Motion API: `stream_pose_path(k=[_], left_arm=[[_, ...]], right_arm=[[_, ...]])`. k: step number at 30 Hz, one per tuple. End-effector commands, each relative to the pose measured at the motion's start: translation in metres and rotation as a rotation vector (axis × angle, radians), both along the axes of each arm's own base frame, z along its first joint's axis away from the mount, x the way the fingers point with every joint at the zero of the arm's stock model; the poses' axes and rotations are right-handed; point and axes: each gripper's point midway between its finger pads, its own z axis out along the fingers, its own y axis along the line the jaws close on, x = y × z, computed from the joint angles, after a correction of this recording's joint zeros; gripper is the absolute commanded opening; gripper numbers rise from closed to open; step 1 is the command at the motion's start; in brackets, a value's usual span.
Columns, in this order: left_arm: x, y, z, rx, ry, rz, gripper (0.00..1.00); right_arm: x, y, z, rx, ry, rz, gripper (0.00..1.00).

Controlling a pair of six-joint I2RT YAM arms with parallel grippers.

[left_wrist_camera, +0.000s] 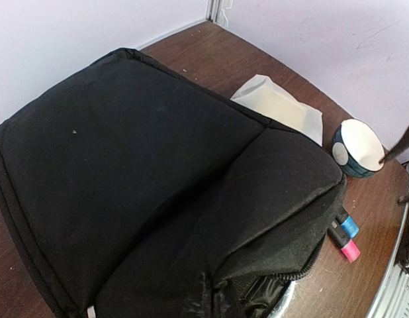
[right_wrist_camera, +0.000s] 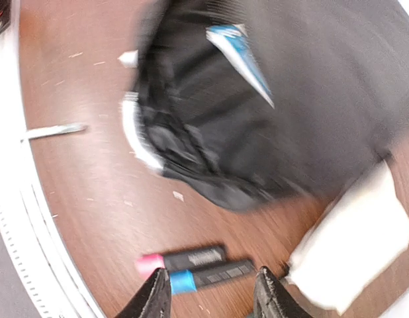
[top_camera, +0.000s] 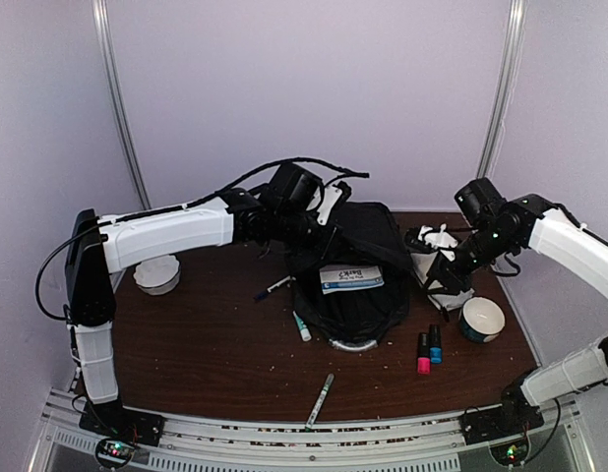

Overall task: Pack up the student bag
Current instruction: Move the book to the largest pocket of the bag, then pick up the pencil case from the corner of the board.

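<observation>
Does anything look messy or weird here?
Yes, pens lie scattered loose around the bag. A silver pen sits alone near the front edge, and small crumbs dot the table.

Black student bag (left_wrist_camera: 125, 172); pink-capped marker (top_camera: 423, 356); blue-capped marker (top_camera: 435, 346); brown table (top_camera: 215, 344).

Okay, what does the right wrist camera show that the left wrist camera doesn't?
Only the right wrist view: the right tool, fingers apart above the table; a silver marker lying near the table edge; and a blue-and-white booklet inside the open student bag. Only the left wrist view: a white bowl with a dark blue outside. Both: the black student bag, the pink-capped marker and blue-capped marker side by side, and the white packet next to the bag.
</observation>
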Motion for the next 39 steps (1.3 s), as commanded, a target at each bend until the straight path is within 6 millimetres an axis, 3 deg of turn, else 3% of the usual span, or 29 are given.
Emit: stream_pose_path(k=[1,6,10,19,28,36,39], left_arm=[[0.004,-0.007,0.021,-0.067,-0.054,-0.026,0.0],[0.003,-0.008,0.024,-0.078,-0.055,-0.038,0.0],[0.001,-0.012,0.026,-0.091,-0.046,-0.056,0.0],[0.0,-0.01,0.023,-0.08,-0.039,-0.056,0.0],[-0.001,-0.012,0.022,-0.087,-0.03,-0.057,0.0],[0.0,-0.014,0.021,-0.091,-0.026,-0.058,0.0],[0.0,-0.014,0.019,-0.09,-0.022,-0.055,0.0]], right_arm=[[0.018,-0.036,0.012,0.06,0.003,-0.192,0.41],[0.056,-0.089,-0.018,-0.046,0.021,-0.457,0.39],[0.072,-0.108,-0.036,-0.094,0.06,-0.529,0.36],[0.096,-0.101,-0.08,-0.186,0.107,-0.531,0.33],[0.101,-0.106,-0.132,-0.325,0.141,-0.59,0.31],[0.1,-0.102,-0.161,-0.396,0.15,-0.558,0.32],[0.106,-0.103,-0.161,-0.411,0.136,-0.573,0.32]])
